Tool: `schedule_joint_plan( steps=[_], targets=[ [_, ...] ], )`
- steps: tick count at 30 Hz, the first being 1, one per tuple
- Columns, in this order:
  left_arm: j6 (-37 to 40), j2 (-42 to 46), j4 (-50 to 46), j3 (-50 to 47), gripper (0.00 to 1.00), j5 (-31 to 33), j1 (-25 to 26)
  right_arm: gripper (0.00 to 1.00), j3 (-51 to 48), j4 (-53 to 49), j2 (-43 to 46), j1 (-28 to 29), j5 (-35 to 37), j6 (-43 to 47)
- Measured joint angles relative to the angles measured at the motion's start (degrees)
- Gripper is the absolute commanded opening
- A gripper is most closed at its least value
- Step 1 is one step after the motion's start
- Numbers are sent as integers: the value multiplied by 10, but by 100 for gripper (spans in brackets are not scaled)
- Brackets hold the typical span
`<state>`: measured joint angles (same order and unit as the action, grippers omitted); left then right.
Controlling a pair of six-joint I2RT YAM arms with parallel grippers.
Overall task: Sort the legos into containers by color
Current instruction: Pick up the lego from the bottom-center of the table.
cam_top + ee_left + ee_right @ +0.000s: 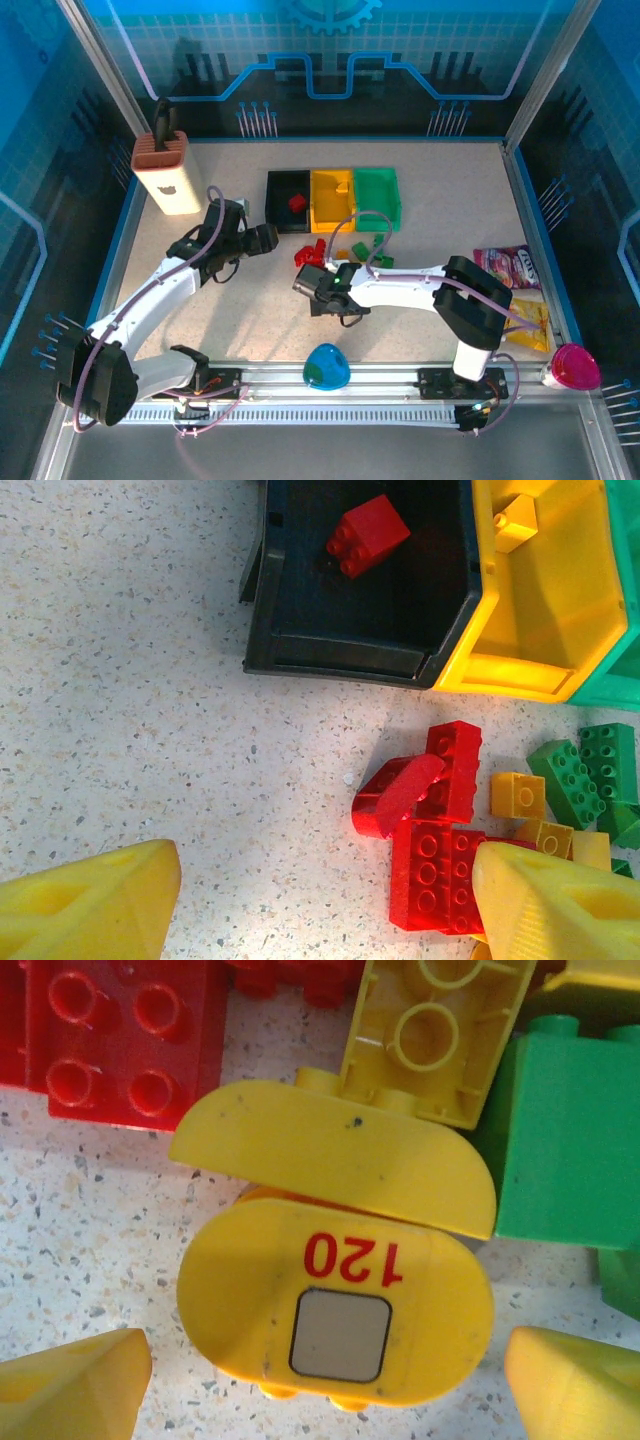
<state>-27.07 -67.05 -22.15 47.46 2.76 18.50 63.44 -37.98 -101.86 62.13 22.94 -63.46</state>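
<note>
At the near edge of the table point(200, 310) lies a blue-green dome point(326, 367), with a pink bowl point(574, 367) at the near right corner and snack packets point(512, 268) a little beyond it. Further in, the right pincer point(320, 1380) is spread wide and holds nothing, its yellow fingertips point(70, 1385) on either side of a rounded yellow piece point(335, 1310) marked 120 that lies on the table. Against that piece lies a second rounded yellow piece point(330, 1165), with an upturned yellow brick point(440, 1030), a flat red brick point(120, 1030) and a green block point(570, 1140) close around. The left pincer point(320, 910) is also spread wide and empty, at the left edge of the loose heap of bricks point(335, 250), which lies just in front of the bins. Beyond the heap the three joined bins stand in a row. The black bin point(330, 660) on the left holds one red brick point(366, 535), the yellow bin point(520, 670) in the middle holds one small yellow brick point(515, 520), and the green bin point(376, 195) stands on the right. A knife block point(165, 175) stands at the far left
</note>
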Motion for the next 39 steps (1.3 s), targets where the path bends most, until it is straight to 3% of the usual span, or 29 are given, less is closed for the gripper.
schedule_joint_plan(
  steps=[16, 24, 32, 39],
  targets=[
    [0, 0, 2, -5, 76, 4, 0, 73, 1, 28, -30, -19, -2, -9],
    [0, 0, 2, -15, 76, 4, 0, 58, 2, 29, -29, -17, -3, -17],
    [0, 0, 2, -16, 75, 4, 0, 54, 12, -27, -13, 10, 26, -16],
    [0, 9, 6, -31, 75, 4, 0, 53, 96, -92, 34, 15, 70, 29]
  ],
)
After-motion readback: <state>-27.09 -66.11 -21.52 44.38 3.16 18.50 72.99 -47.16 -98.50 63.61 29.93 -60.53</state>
